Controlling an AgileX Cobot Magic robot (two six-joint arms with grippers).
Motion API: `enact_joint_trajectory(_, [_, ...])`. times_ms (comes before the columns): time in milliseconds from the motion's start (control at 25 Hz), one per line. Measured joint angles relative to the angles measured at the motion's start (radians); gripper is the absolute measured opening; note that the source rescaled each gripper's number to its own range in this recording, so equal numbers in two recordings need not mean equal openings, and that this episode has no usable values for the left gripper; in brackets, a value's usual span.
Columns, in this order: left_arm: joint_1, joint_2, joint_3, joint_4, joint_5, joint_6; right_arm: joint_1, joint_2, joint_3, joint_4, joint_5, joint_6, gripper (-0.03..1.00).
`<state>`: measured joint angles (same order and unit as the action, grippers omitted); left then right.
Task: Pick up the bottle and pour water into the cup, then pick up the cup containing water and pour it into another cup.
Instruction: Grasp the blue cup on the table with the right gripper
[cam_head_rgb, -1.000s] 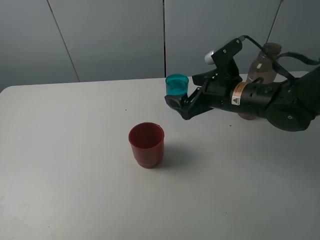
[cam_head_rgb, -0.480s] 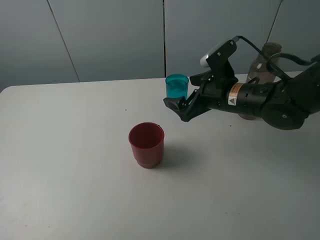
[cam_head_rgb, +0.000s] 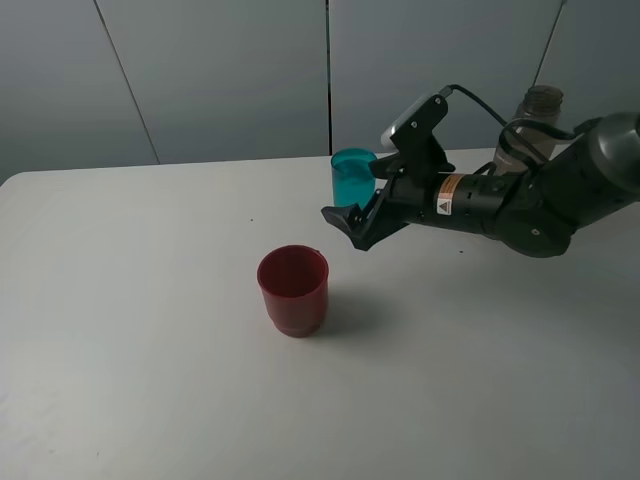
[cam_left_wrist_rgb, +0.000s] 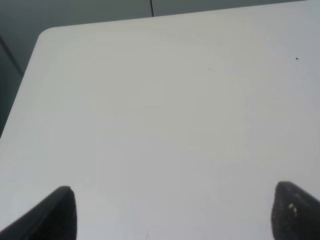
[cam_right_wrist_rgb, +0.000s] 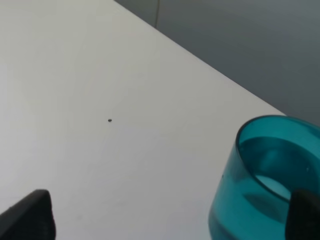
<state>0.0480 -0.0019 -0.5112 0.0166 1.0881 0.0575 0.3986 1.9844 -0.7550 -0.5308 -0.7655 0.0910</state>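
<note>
Teal cup (cam_head_rgb: 351, 176) stands upright on the desk (cam_head_rgb: 150, 350), long axis straight up, mouth open to the ceiling. It sits toward the far edge of the desk, a little right of centre. In the right wrist view the teal cup (cam_right_wrist_rgb: 257, 175) shows its round rim and see-through wall, and its base is flat on the white top.

Right at it is the right gripper (cam_head_rgb: 350, 195), reaching in from the right with the arm lying low and nearly level. Its jaws are spread wide. The cup sits just inside one fingertip (cam_right_wrist_rgb: 305, 215), while the other fingertip (cam_right_wrist_rgb: 27, 215) is well apart from it with bare desk between. Whether that near finger touches the cup, I cannot tell. Nothing is gripped.

The red cup (cam_head_rgb: 293, 290) is upright too, mouth up, closer to the camera and left of the teal one, well apart from it.

The bottle (cam_head_rgb: 535, 115) stands upright at the far right behind the arm, bare neck on top, lower body hidden.

The left gripper (cam_left_wrist_rgb: 172, 215) has its jaws wide apart over bare desk, holding nothing.
</note>
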Motion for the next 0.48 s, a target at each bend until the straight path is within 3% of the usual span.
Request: enact_joint_trajectory(480, [0.0,0.0,0.0,0.0,0.0,0.0,-0.026,0.066,-0.069,0.077,0.015,-0.021,1.0])
